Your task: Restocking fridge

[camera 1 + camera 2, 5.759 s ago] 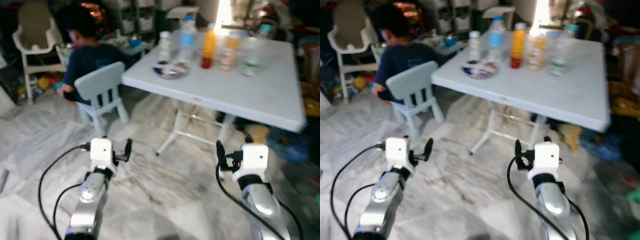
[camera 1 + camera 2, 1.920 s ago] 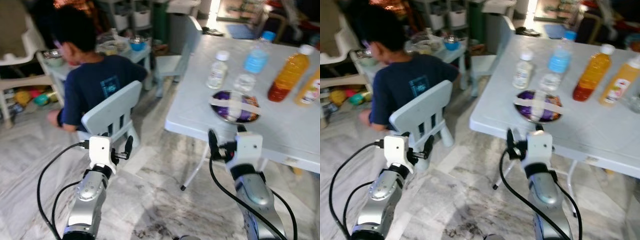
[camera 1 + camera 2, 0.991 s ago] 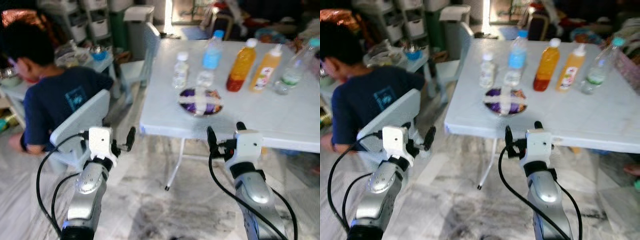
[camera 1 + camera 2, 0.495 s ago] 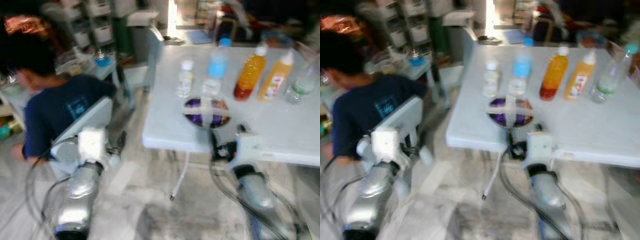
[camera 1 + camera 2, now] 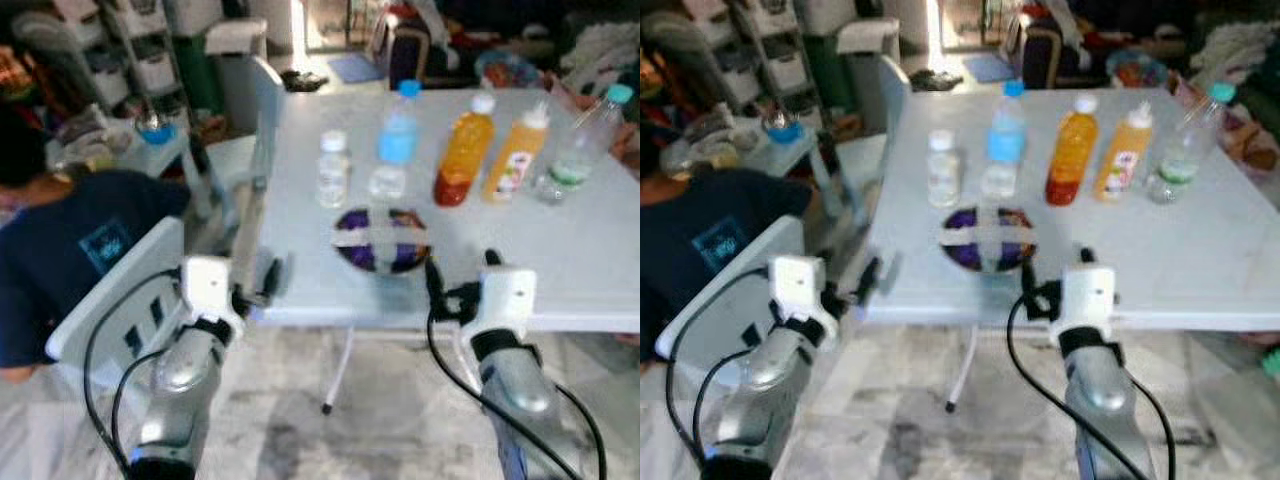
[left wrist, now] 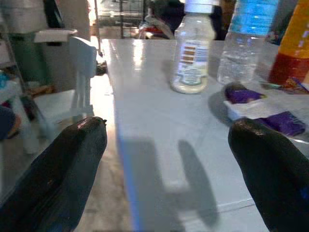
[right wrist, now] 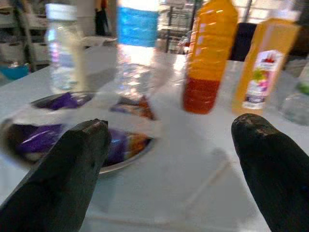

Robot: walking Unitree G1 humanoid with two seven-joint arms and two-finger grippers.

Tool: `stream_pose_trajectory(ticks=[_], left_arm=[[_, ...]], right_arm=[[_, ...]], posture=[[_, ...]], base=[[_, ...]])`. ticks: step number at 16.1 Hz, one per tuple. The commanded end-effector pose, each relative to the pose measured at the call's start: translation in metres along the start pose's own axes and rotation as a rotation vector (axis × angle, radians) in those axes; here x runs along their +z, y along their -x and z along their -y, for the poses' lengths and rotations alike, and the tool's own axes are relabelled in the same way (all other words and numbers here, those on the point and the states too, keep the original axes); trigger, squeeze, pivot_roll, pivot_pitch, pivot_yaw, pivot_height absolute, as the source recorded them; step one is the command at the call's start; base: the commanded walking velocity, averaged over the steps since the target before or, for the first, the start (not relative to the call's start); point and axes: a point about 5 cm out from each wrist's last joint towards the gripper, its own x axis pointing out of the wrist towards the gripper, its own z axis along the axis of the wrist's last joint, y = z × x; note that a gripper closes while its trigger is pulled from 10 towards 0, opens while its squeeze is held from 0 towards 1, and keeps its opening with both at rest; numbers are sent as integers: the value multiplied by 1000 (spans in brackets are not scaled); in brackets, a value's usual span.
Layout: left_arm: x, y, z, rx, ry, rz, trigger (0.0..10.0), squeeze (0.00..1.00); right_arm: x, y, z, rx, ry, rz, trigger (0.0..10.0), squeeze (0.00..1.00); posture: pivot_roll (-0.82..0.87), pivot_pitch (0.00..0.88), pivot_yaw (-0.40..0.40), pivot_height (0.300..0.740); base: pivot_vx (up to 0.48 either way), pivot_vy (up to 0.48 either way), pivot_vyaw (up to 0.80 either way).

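Two black fingers (image 7: 67, 179) stand wide apart over a white table (image 7: 193, 183). Behind the left one sits a metal bowl (image 7: 82, 130) with purple packets. Behind it are a small white bottle (image 7: 63, 48), a blue-label water bottle (image 7: 137, 43) and two orange juice bottles (image 7: 210, 53)

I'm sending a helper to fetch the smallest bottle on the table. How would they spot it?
On the white folding table, a row of bottles stands behind a metal bowl. The small clear bottle is at the row's left end, beside the blue-labelled water bottle; it is the shortest, white-capped.
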Motion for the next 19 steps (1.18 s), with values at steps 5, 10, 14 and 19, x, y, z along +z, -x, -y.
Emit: stream_pose_trajectory(ticks=[5,10,14,19], left_arm=[[-3,9,-10,-3,-103,-57,10000,0],[0,12,-12,0,-133,-50,10000,0],[0,15,-15,5,-146,-62,10000,0],[3,20,-16,-18,-178,-75,10000,0]], right_arm=[[5,-15,5,-48,-100,2,10000,0],[8,-23,13,-72,-113,6,10000,0],[9,-35,22,-110,-184,-9,10000,0],[0,-55,14,-99,-320,-82,10000,0]], posture=[[-75,57,40,740],[-63,65,50,740],[-48,78,66,740],[-6,98,89,740]], base=[[0,0,0],[0,0,0],[0,0,0],[0,0,0]])
